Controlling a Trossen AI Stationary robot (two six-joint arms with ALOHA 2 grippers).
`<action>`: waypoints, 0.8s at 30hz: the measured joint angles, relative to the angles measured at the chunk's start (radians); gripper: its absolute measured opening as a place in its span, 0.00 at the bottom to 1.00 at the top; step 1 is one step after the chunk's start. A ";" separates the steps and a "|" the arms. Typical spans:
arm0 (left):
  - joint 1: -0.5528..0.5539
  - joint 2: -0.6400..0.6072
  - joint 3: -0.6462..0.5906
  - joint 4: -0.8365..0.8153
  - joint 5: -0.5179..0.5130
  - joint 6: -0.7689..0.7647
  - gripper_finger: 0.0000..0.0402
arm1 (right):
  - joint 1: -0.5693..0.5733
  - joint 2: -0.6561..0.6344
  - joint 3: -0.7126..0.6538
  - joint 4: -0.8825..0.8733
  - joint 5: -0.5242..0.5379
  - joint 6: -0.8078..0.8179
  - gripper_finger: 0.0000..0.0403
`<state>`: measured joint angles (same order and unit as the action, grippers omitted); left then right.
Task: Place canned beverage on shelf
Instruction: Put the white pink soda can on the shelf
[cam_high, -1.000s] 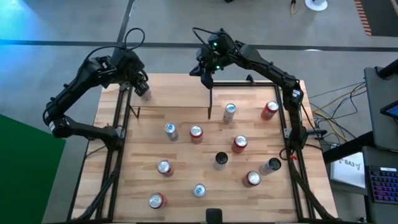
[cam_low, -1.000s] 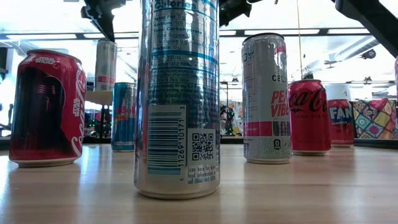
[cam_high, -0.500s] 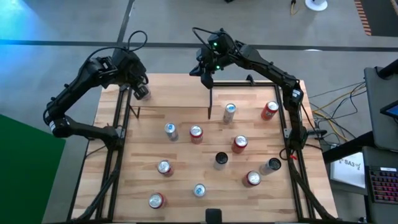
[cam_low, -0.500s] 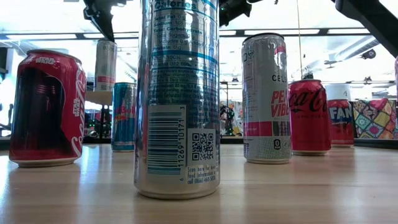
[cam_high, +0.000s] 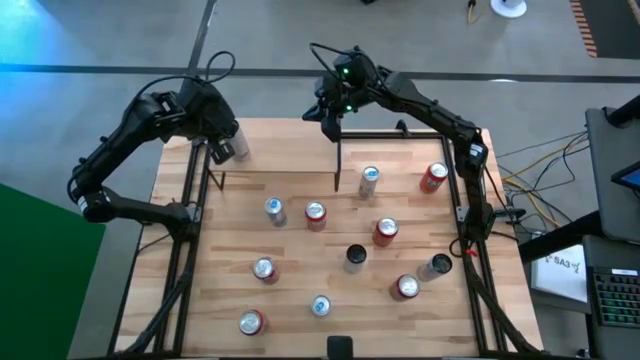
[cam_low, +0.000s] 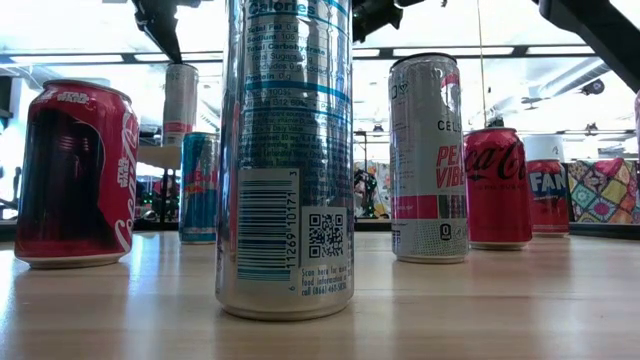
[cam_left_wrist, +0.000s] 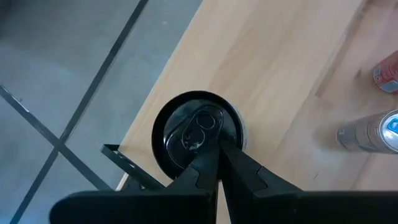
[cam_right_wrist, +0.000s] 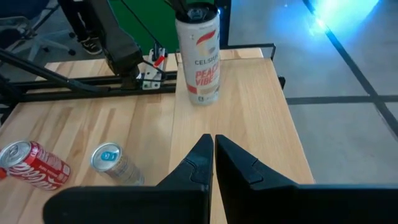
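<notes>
A tall white can (cam_right_wrist: 198, 55) with peach lettering stands on the shelf (cam_right_wrist: 249, 106), the raised light-wood board along the table's far side, near its left end. In the high view this can (cam_high: 240, 146) sits just beside my left gripper (cam_high: 226, 150), whose shut fingers (cam_left_wrist: 217, 146) lie on the can's dark top (cam_left_wrist: 194, 134). My right gripper (cam_high: 330, 128) hangs shut and empty over the shelf's right part (cam_high: 290, 140), its own view showing shut fingers (cam_right_wrist: 213, 146) pointing along the board toward the can. My left gripper rests its shut fingertips (cam_left_wrist: 219, 152) on the can's lid (cam_left_wrist: 205, 140), close to the rim on the side nearest the arm. The fingers slant down from above and from the table's left. The can stands with its base on the shelf; whether the fingers pinch the rim or tab, I cannot tell.
Several cans stand on the tabletop below the shelf: a silver one (cam_high: 370, 180), red ones (cam_high: 433, 177) (cam_high: 315, 215) (cam_high: 385, 231), a black one (cam_high: 355, 257). A tall silver can (cam_low: 285, 150) fills the low view's front. Black frame rails (cam_high: 190, 250) run down both table sides.
My left gripper has rolled at the wrist while staying over the same spot. The white can under it has shifted a little along the shelf toward the table's right. My right gripper has kept still.
</notes>
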<state>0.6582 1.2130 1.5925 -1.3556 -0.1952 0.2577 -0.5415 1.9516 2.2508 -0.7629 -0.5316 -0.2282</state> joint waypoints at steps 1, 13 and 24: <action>0.000 0.000 0.000 0.000 -0.001 0.000 0.00 | 0.000 0.001 -0.007 0.008 0.000 0.002 0.02; 0.000 -0.003 0.042 0.004 -0.103 -0.010 0.00 | 0.000 0.001 -0.054 0.051 0.000 0.019 0.02; -0.002 -0.003 0.073 -0.058 0.222 0.029 0.00 | 0.000 0.001 -0.067 0.091 0.000 0.023 0.02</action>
<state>0.6563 1.2097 1.6657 -1.4138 0.0266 0.2868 -0.5415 1.9522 2.1842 -0.6724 -0.5312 -0.2054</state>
